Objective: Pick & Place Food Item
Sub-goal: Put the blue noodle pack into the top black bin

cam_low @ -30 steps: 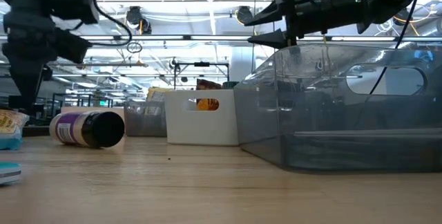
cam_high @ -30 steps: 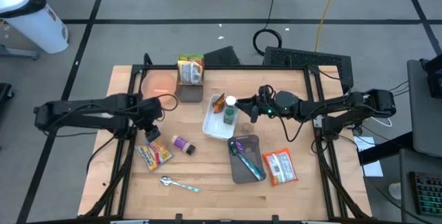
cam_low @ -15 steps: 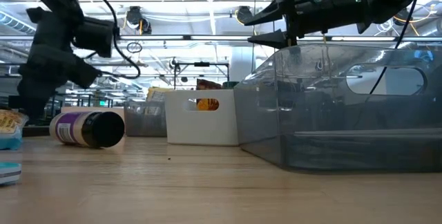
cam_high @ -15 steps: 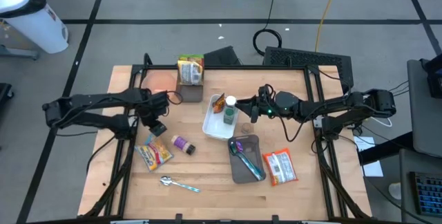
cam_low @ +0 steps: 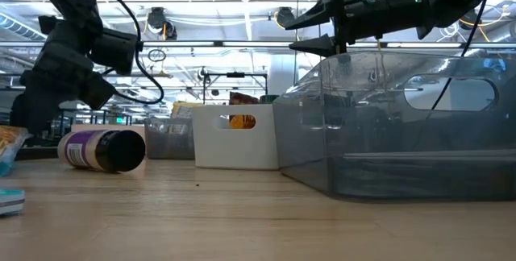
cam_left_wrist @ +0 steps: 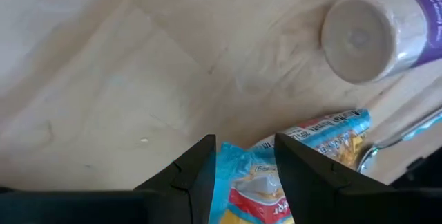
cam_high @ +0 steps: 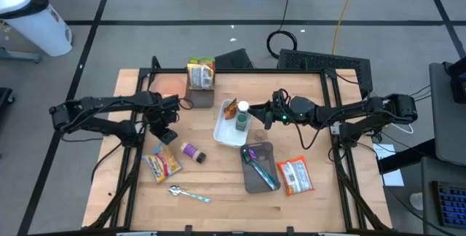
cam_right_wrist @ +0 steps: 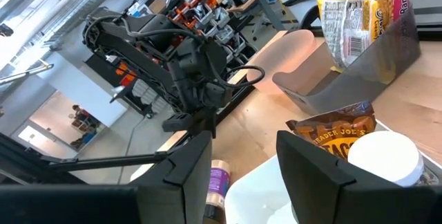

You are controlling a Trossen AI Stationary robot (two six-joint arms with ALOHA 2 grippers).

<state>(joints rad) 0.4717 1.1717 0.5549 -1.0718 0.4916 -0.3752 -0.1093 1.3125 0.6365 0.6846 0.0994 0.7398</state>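
A blue, yellow and red snack packet point(cam_high: 163, 164) lies flat on the table's left half. My left gripper point(cam_left_wrist: 243, 163) points steeply down just above the packet's far end point(cam_left_wrist: 248, 182). It is open, with one finger on either side of that end, and I see no touch. In the high view this gripper point(cam_high: 165, 132) stands a little beyond the packet. My right gripper point(cam_high: 263, 113) hangs level and open over a white bin point(cam_high: 223, 130), which holds a green bottle point(cam_high: 241, 119) and a brown bag point(cam_right_wrist: 338, 131).
A purple jar point(cam_high: 193, 151) lies on its side right of the packet, and a spoon point(cam_high: 188, 193) lies nearer the front. A grey tray point(cam_high: 258, 181) with a utensil and an orange packet point(cam_high: 295, 175) sit right of centre. A holder with noodle packs point(cam_high: 200, 76) stands at the far edge.
My left arm has sunk a little, rolling its wrist, so that its gripper now stands over the snack packet's far end. My right arm has kept still.
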